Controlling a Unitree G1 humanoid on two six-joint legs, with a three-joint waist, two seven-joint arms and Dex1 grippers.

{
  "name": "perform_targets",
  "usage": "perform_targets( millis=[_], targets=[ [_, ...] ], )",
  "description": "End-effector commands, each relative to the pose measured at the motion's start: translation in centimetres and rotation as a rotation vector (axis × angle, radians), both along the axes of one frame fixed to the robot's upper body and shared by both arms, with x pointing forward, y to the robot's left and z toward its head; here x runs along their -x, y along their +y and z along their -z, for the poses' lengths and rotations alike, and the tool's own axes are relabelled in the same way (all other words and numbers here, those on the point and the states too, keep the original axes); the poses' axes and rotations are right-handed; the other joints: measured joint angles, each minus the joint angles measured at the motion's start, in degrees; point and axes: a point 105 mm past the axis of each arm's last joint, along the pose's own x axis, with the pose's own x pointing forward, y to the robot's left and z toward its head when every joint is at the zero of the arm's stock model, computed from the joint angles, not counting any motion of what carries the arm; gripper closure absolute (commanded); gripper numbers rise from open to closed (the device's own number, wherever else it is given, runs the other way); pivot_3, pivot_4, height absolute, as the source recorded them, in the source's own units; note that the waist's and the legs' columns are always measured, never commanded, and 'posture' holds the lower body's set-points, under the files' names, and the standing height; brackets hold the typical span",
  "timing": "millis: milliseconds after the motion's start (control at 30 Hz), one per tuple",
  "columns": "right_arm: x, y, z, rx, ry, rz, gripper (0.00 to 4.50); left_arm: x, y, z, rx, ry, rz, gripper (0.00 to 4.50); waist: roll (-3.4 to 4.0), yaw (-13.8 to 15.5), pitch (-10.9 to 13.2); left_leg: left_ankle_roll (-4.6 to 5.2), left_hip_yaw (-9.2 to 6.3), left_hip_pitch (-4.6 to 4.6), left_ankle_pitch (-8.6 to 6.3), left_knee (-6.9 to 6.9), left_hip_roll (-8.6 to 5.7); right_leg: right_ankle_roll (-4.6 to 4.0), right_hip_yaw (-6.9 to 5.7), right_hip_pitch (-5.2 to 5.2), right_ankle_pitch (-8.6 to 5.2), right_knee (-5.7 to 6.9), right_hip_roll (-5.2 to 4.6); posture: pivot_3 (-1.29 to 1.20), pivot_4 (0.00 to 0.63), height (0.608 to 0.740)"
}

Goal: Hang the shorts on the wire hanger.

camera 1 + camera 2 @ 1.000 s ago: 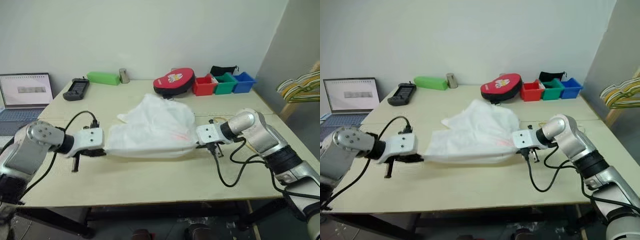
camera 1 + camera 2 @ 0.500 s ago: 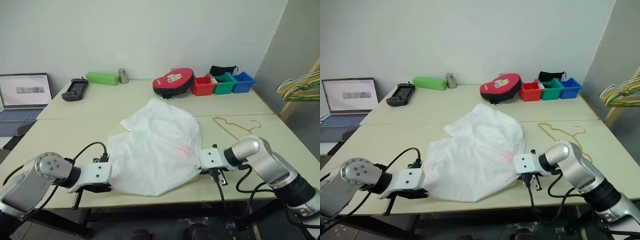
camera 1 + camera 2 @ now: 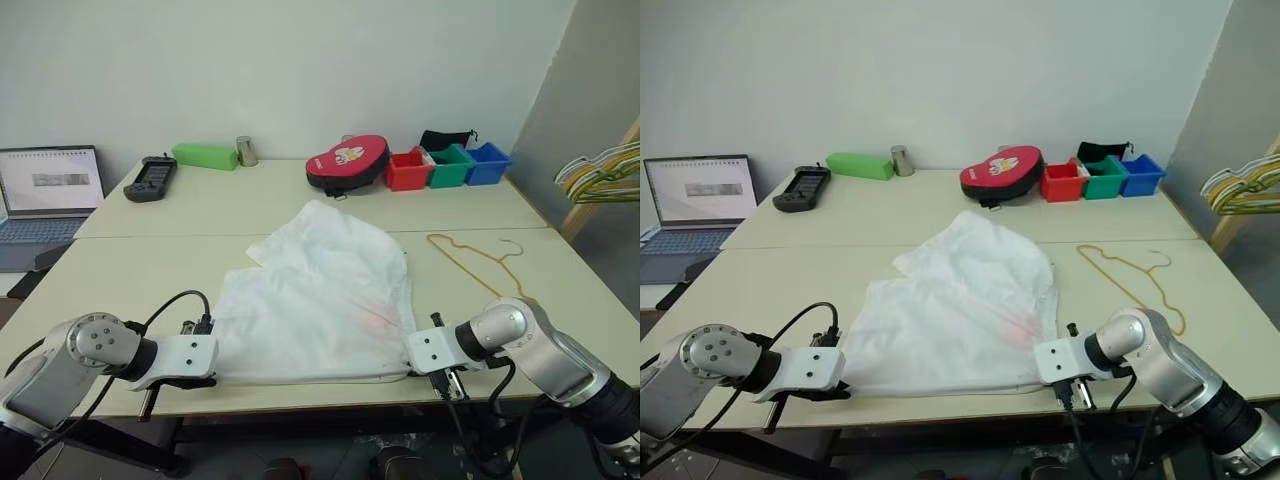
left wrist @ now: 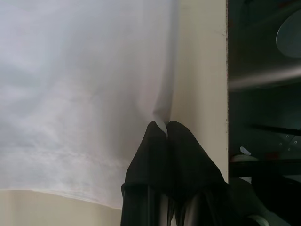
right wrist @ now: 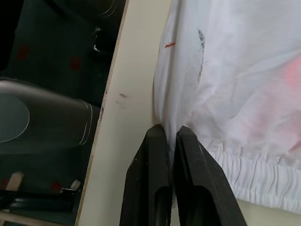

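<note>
I can't read any words, numbers or brand names from here. The laptop [image 3: 48,195] at the far left has its screen lit, showing a grey band and faint lines, too small for me to make out. The red case [image 3: 348,162] at the far side of the surface [image 3: 150,270] carries a white cartoon-like print, but I can pick out no letters on it.

- We note a plain white wall [image 3: 300,70] behind, meeting a grey wall [image 3: 600,90] on the right.
- We record two pale wooden tables [image 3: 250,205] butted together.
- We find the lighting even and soft.
</note>
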Motion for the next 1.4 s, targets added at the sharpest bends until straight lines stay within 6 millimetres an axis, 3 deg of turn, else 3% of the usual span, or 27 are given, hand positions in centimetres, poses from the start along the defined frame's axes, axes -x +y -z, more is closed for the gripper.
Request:
perform_targets(
  millis=[33,267,433,600,700,833,967,1100,1133,1267,1400],
  targets=[
    [0.5,0.3,-1.2,-0.02,0.026,-0.008,3.8,-0.2,0.4,-0.4,-0.02,0.003,0.011,3.92,0.02,-0.01,0.07,0.0,-0.01,-0.01,0.0,0.0,0.0,0.0,-0.01,-0.01,0.0,0.0,0.0,0.03,0.04,0.74],
    [0.4,0.7,-2.9,-0.042,0.016,-0.013,2.27,0.4,0.7,-1.1,-0.019,0.044,0.021,2.58,0.0,-0.09,0.52,-0.02,-0.01,-0.02,-0.01,0.0,0.01,-0.01,-0.01,-0.04,-0.01,0.0,0.0,0.02,0.042,0.74],
    [1.7,0.1,-5.1,-0.047,0.036,-0.052,1.21,0.8,-0.1,-3.4,0.019,0.075,0.071,1.63,-0.06,-0.04,0.83,-0.04,0.0,-0.17,-0.03,-0.01,0.02,-0.01,-0.01,-0.2,-0.01,-0.01,-0.02,0.01,0.044,0.74],
    [1.4,0.4,-8.1,-0.115,0.049,0.003,0.09,0.7,-2.7,-6.3,0.128,0.096,0.143,0.64,-0.09,-0.26,1.09,-0.08,0.01,-0.2,-0.05,-0.02,0.02,-0.01,-0.03,-0.23,-0.02,-0.05,-0.04,-0.03,0.036,0.74],
    [-0.1,0.3,-9.4,-0.178,0.037,0.135,0.0,-0.3,-5.0,-8.3,0.239,0.074,0.158,0.06,-0.11,-0.5,1.16,-0.08,0.05,-0.21,-0.05,0.02,0.03,-0.01,-0.02,-0.26,-0.02,-0.04,-0.03,-0.05,0.036,0.74],
    [-5.7,-3.2,-10.4,-0.255,-0.057,0.538,0.0,-3.5,-10.6,-11.1,0.544,-0.005,0.122,0.06,-0.21,-0.7,1.14,-0.08,0.05,-0.18,-0.05,0.05,0.0,0.0,-0.01,-0.13,-0.01,-0.09,-0.02,-0.1,0.042,0.74],
    [-10.9,-9.2,-10.3,-0.226,-0.213,0.879,0.0,-7.9,-15.4,-11.2,0.703,-0.2,0.027,0.06,-0.26,-1.85,1.15,-0.07,0.05,-0.23,-0.04,0.22,-0.17,0.08,0.19,0.09,0.03,-0.16,-0.03,-0.16,0.039,0.74],
    [-13.8,-15.1,-9.9,-0.151,-0.311,1.092,0.0,-9.8,-19.3,-10.9,0.808,-0.264,-0.026,0.06,-0.31,-4.43,1.14,-0.04,0.03,-0.3,-0.07,0.08,-0.18,0.63,0.26,0.08,0.34,-0.31,-0.01,-0.19,0.037,0.74],
    [-14.4,-16.6,-9.6,-0.155,-0.296,1.162,0.0,-9.9,-20.5,-10.9,0.843,-0.267,-0.028,0.06,-0.29,-4.96,1.15,-0.02,0.01,-0.31,-0.08,0.03,-0.18,0.64,0.27,0.07,0.35,-0.35,0.0,-0.19,0.04,0.74],
    [-14.8,-19.4,-7.9,-0.169,-0.192,1.293,0.0,-10.2,-23.2,-10.8,0.897,-0.305,-0.038,0.06,-0.27,-7.37,1.16,0.09,-0.02,-0.3,-0.14,-0.02,-0.17,0.7,0.33,0.07,0.31,-0.38,0.04,-0.17,0.048,0.74],
    [-14.5,-21.1,-5.4,-0.138,-0.108,1.341,0.0,-9.5,-24.4,-10.4,0.944,-0.288,-0.073,0.06,-0.26,-9.47,1.17,0.25,-0.04,-0.25,-0.22,-0.04,-0.16,0.71,0.43,0.11,0.3,-0.36,0.1,-0.14,0.054,0.74]
  ],
)
